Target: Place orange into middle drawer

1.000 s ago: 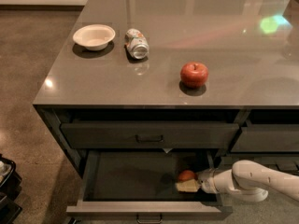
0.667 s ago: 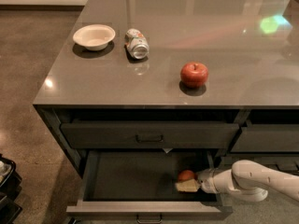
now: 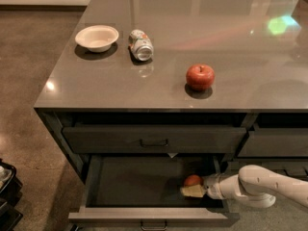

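The middle drawer (image 3: 139,183) is pulled open below the counter, showing its long dark inside. The orange (image 3: 192,179) is inside it at the right, low over or on the drawer floor. My gripper (image 3: 191,188) reaches into the drawer from the right on a white arm (image 3: 260,184), and a tan block at its tip lies by the orange's near side.
On the grey counter (image 3: 240,42) are a red apple (image 3: 200,76), a tipped can (image 3: 141,44) and a white bowl (image 3: 97,37). The top drawer (image 3: 154,138) is closed. Another drawer stack (image 3: 276,141) is at the right. Dark objects sit on the floor at the far left (image 3: 7,191).
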Tool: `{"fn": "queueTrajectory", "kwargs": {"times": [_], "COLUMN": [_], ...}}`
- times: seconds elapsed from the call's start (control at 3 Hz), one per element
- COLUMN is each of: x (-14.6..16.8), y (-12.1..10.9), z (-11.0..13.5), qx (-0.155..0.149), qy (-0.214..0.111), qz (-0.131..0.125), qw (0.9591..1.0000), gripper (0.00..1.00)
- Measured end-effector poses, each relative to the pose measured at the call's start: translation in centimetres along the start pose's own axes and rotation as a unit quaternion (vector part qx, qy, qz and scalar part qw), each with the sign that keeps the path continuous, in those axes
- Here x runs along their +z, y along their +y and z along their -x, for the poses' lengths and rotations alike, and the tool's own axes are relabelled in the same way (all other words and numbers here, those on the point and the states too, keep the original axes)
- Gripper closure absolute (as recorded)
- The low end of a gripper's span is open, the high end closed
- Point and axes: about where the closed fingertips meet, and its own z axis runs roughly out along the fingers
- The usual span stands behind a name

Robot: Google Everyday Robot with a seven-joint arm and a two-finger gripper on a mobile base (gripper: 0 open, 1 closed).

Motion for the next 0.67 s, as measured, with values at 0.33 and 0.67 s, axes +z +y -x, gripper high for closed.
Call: {"fn": "queueTrajectory", "kwargs": {"times": [0.33,0.67], "x": [0.01,0.01], "y": [0.0,0.01], "z": [0.0,0.0], "qx": [0.0,0.0], "qy": [0.0,0.0], "qz": [0.0,0.0], "qw": [1.0,1.0], "gripper": [0.0,0.0]}}
